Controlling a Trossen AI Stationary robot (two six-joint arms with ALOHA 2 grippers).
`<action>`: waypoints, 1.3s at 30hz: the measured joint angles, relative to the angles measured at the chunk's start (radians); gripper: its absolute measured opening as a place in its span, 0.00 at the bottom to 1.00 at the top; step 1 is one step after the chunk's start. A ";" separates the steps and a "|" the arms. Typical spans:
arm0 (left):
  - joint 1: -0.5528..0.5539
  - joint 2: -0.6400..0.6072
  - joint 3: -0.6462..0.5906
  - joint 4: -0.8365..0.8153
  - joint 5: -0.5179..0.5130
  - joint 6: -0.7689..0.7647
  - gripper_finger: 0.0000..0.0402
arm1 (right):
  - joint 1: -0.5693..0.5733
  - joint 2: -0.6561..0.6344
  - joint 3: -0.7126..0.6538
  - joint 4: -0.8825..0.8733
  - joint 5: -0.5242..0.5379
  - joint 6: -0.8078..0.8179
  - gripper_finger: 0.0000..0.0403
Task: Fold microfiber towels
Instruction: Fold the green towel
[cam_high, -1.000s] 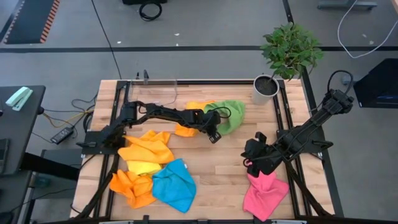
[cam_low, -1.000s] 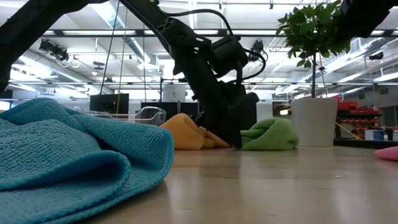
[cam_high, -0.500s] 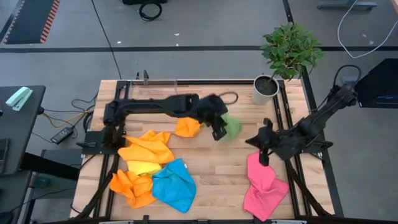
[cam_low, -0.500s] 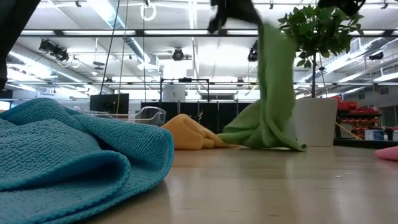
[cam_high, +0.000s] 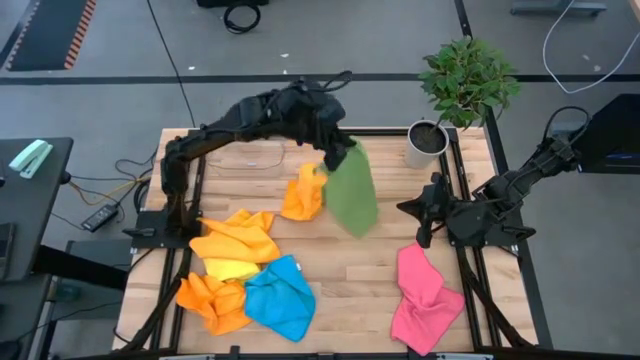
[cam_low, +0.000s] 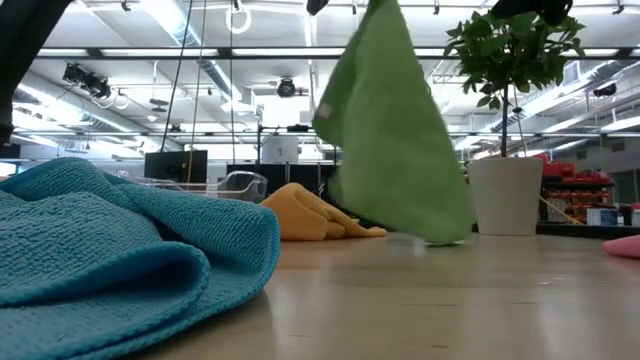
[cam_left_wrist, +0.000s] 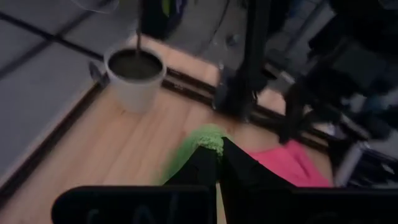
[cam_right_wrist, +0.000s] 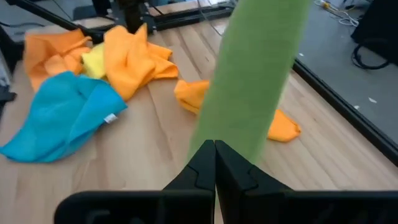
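Green towel (cam_high: 352, 195) lifted — left claw (cam_high: 335, 150) pinching; low view shows its lower tip still at the table top.

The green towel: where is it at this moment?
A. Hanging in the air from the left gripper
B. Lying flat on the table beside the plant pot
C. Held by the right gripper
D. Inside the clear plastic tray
A: the green towel hangs from the shut left gripper, its lower tip still at the table top in the low view.
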 joint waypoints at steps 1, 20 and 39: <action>0.001 0.001 0.005 -0.050 0.031 -0.004 0.02 | -0.005 0.005 0.000 0.000 0.001 0.013 0.02; -0.673 -0.086 -0.937 -0.032 -0.197 -0.276 0.02 | -0.034 0.352 -0.243 0.625 -0.153 0.298 0.02; -0.757 -0.214 -1.299 0.471 -0.144 -0.602 0.04 | -0.617 0.794 -0.119 0.950 -0.826 0.178 0.52</action>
